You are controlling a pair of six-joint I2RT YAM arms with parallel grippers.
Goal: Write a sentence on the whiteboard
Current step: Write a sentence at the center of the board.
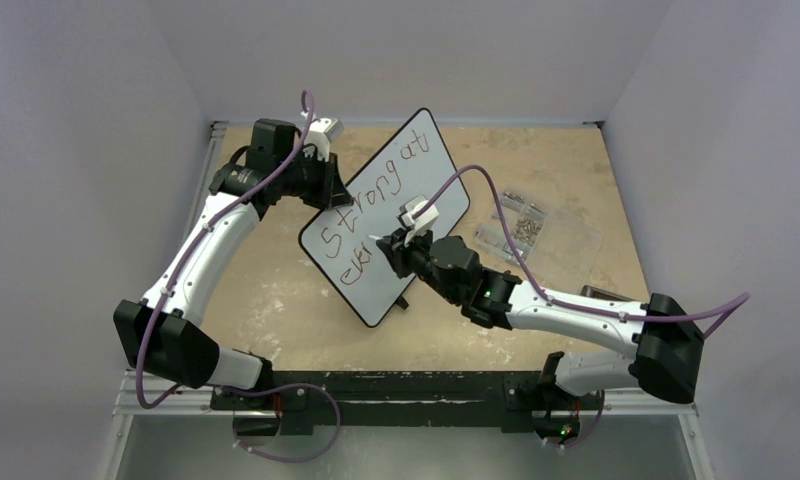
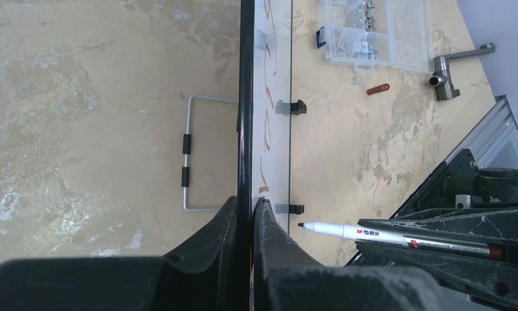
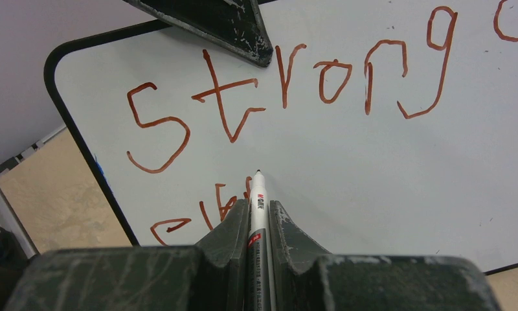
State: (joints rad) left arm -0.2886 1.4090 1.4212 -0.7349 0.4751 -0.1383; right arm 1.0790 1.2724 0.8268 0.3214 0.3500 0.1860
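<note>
Right gripper (image 3: 258, 206) clamped on marker (image 3: 258, 191), tip just off the whiteboard (image 3: 373, 168) ahead. Left gripper (image 2: 246, 202) pinches its rim. Hold it rigid and press lightly on the next stroke.

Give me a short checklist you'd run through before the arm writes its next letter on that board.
1. Steady whiteboard: left pincer shut on its edge. Ok.
2. Firm grip on marker: right pincer shut on it. Ok.
3. Uncapped tip aimed at the board. Ok.
4. Tip touching the surface: cannot tell.
5. Blank space right of the tip for continuing the sentence. Ok.
</note>
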